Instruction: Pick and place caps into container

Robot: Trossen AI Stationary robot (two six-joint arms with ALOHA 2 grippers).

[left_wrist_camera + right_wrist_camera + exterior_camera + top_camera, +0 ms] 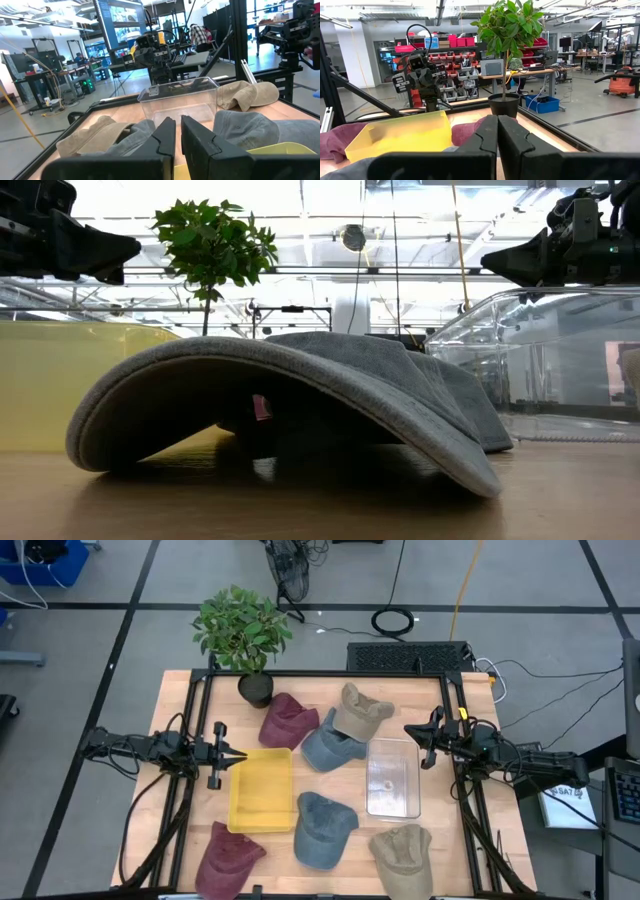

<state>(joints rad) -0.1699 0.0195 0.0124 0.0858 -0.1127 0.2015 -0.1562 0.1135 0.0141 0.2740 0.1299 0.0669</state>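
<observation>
- Wooden table [180,690] is carrying six caps scattered around a yellow bin [261,790] and a clear container [392,777]; none is lying inside either yet.
- Overlapping blue-grey cap [331,746] and khaki cap [359,710] are risking a double grab, I judge.
- Left gripper [236,753] and right gripper [411,730] are hovering at the table's sides, fingers together, holding nothing; they need opening first.

Large letters, roughly "SAT", are legible on the white box at the right edge; the small pink tag [262,408] under the cap's brim [290,395] is unreadable.
</observation>
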